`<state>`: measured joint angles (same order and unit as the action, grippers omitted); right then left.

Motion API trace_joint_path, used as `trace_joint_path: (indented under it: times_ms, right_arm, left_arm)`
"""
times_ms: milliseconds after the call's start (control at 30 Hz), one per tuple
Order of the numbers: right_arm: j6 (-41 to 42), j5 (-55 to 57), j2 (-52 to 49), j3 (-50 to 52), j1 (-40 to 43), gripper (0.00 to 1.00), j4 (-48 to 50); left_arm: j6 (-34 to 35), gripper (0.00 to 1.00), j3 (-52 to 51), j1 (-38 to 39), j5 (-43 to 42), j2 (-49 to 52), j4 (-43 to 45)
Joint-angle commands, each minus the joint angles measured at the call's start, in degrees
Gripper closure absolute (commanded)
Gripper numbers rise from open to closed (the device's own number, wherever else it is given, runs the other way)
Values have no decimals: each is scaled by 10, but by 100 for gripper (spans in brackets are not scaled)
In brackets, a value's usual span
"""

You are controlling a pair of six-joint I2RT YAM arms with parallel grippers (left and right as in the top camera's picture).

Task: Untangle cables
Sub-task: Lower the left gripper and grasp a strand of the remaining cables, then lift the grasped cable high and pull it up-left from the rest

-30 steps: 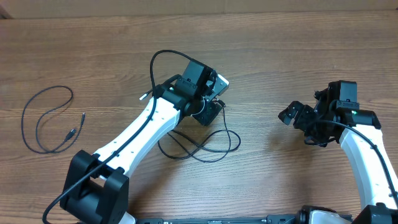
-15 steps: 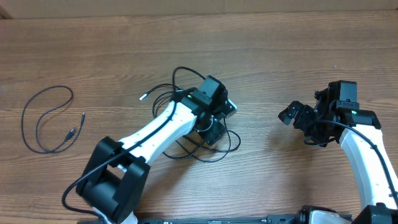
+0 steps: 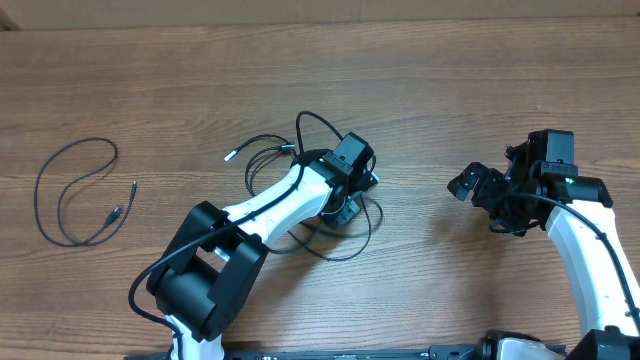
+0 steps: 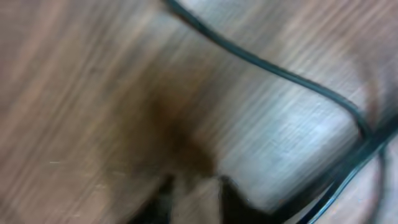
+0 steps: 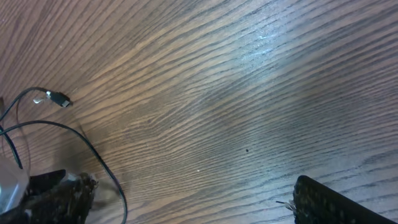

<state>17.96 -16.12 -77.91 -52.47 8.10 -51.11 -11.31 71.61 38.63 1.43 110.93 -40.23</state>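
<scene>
A tangle of thin black cables [image 3: 325,245] lies in loose loops at the table's middle, one silver-tipped end [image 3: 229,155] pointing left. My left gripper [image 3: 345,207] is down on top of this tangle. In the blurred left wrist view its two dark fingertips [image 4: 233,208] stand close together with a strip of wood between them, and a cable [image 4: 280,73] crosses above and to the right. A separate cable [image 3: 72,190] lies looped at far left. My right gripper [image 3: 475,200] hovers open to the right of the tangle, nothing between its fingers [image 5: 336,199].
The right wrist view shows a cable plug [image 5: 59,98] and a cable loop [image 5: 102,165] at its left, with the wooden table [image 5: 249,93] beyond. The left arm's own thick cable [image 3: 310,125] arches over its wrist.
My left arm has come down onto the tangle, and its fingers have drawn together. The loops under it shifted slightly. The right arm has not moved.
</scene>
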Motion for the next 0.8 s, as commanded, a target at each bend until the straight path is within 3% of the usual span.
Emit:
trace_joint_path:
  times_ms: [0,300,767]
  right_arm:
    - [-1,-1,-3,0,-4,0,-2]
    - [-3,-1,-3,0,-4,0,-3]
    - [-3,0,-3,0,-4,0,-2]
  left_arm:
    - [38,96,13,0,70,6,-10]
    - [69,96,155,-2,85,-21,-105]
    - [88,96,580,-59,84,-88,-290]
